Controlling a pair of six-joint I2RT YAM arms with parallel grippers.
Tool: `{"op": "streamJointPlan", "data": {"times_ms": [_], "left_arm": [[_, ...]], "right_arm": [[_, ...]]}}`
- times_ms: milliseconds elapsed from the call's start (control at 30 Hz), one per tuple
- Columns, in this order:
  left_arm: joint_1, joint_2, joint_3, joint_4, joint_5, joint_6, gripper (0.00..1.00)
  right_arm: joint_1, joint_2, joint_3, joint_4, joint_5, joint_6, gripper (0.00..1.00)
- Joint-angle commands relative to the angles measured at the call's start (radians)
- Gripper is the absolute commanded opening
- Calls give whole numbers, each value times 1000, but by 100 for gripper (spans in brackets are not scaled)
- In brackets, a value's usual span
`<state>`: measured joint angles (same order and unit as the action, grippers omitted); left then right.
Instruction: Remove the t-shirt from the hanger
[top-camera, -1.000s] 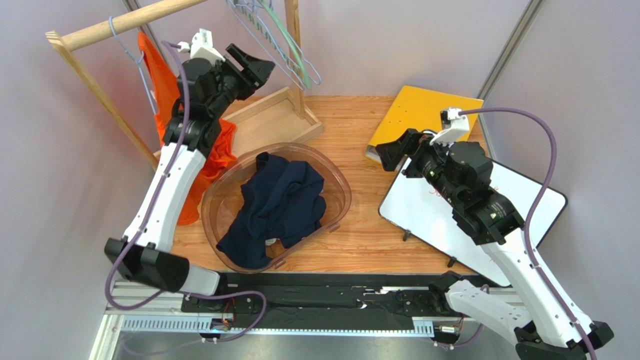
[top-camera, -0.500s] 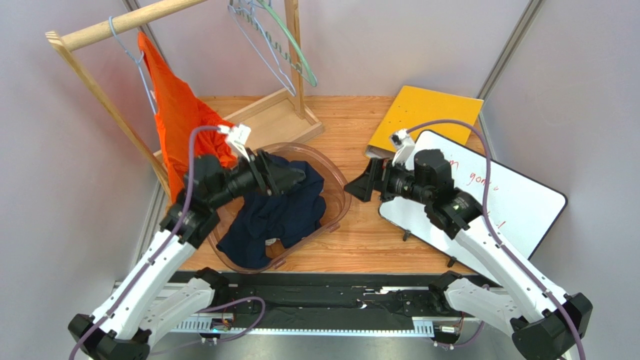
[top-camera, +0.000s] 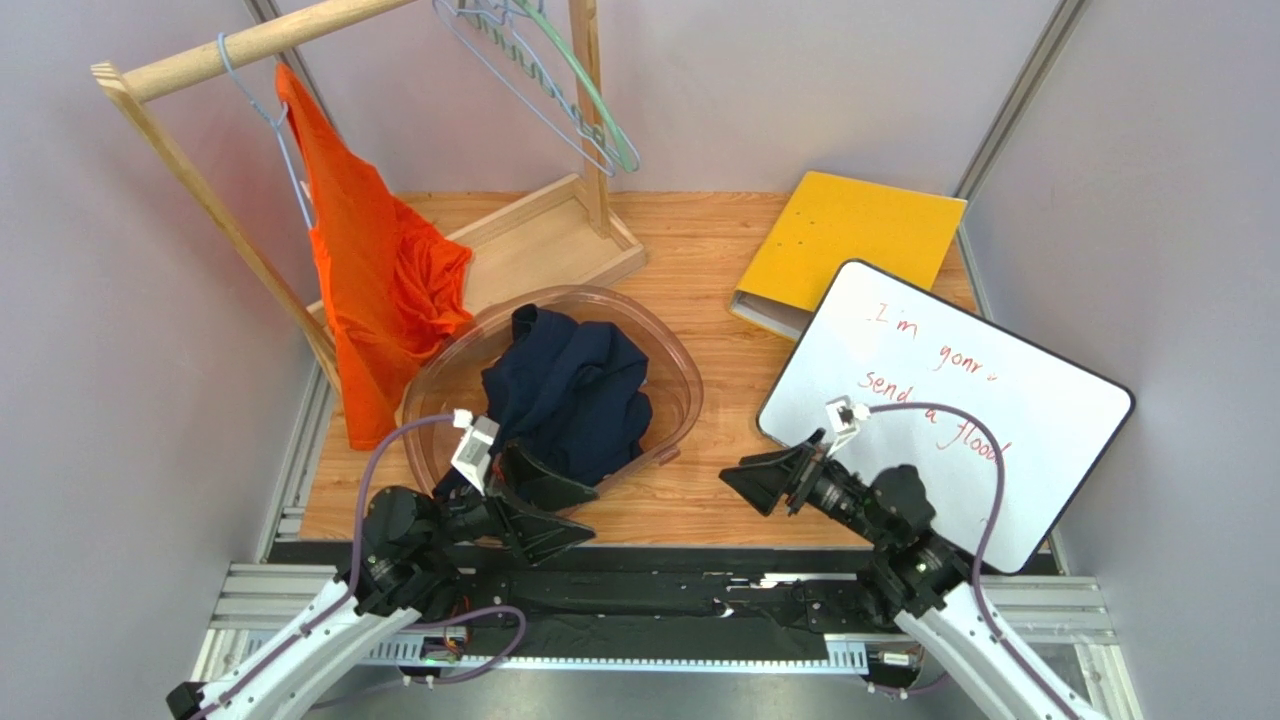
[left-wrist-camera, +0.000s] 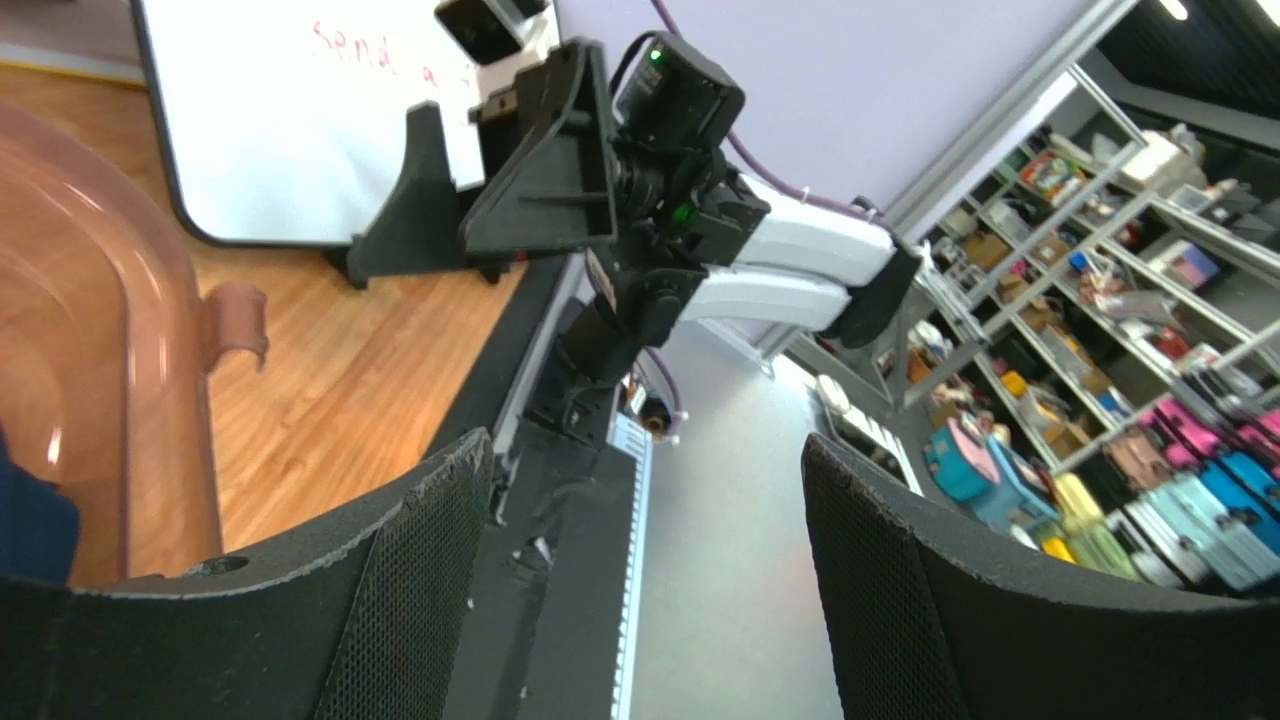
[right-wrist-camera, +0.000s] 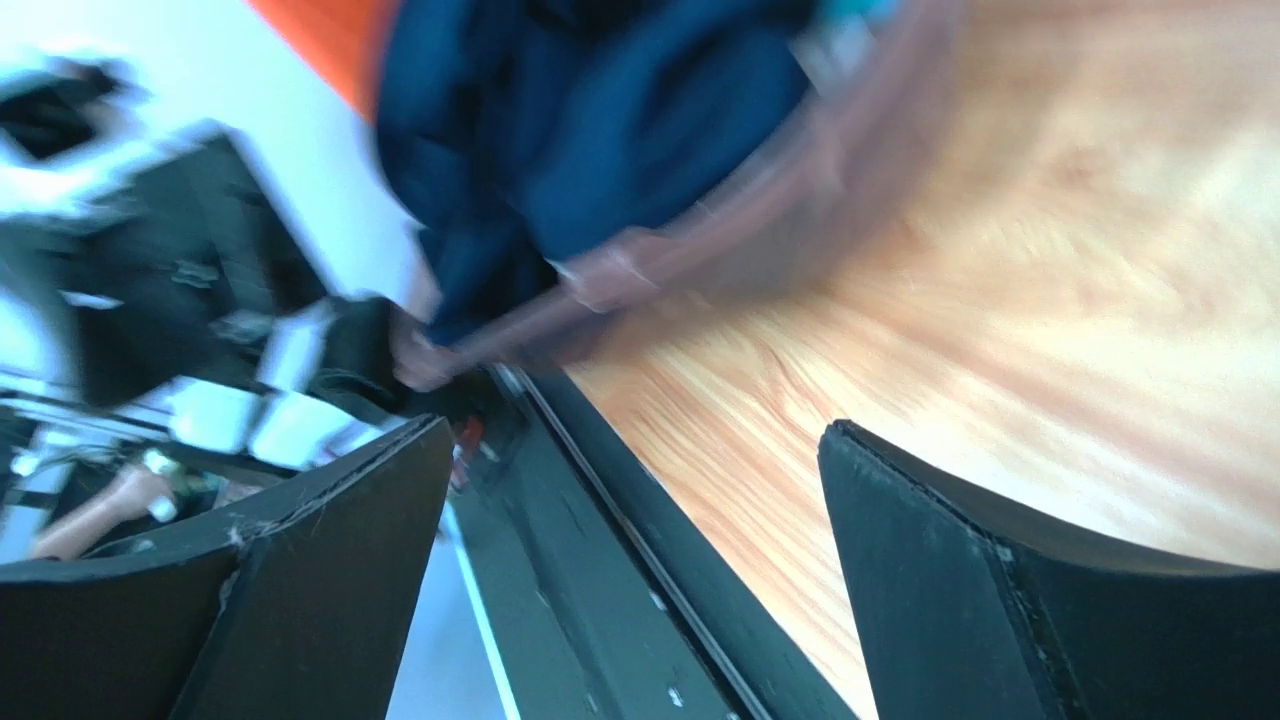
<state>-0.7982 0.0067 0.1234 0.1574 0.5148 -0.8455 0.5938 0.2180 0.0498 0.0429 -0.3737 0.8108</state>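
Left gripper, right gripper standing apart, gripping nothing; orange t-shirt hanging on hanger.

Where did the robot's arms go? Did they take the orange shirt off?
Both arms pulled back to the near edge. The left gripper came down from up near the orange t-shirt, and the right gripper came off the whiteboard. Both are open and empty. The t-shirt still hangs on its hanger; the navy clothes stayed in the tub.
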Motion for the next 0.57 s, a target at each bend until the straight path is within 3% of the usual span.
{"op": "streamJointPlan", "data": {"times_ms": [0,167,400,533], "left_arm": [[-9,-62,-62,111,85,-62,80],[-15,-125,-165,143,66,-95,80],[-15,-132,-168,157,83,-90,80],[-15,-134,-166,136,77,-78,80]], "right_arm": [[8,-277,-134,-19,120,80,100],[11,-166,-133,-40,208,30,100],[11,-278,-131,-198,288,28,100],[11,-264,-131,-195,285,30,100]]}}
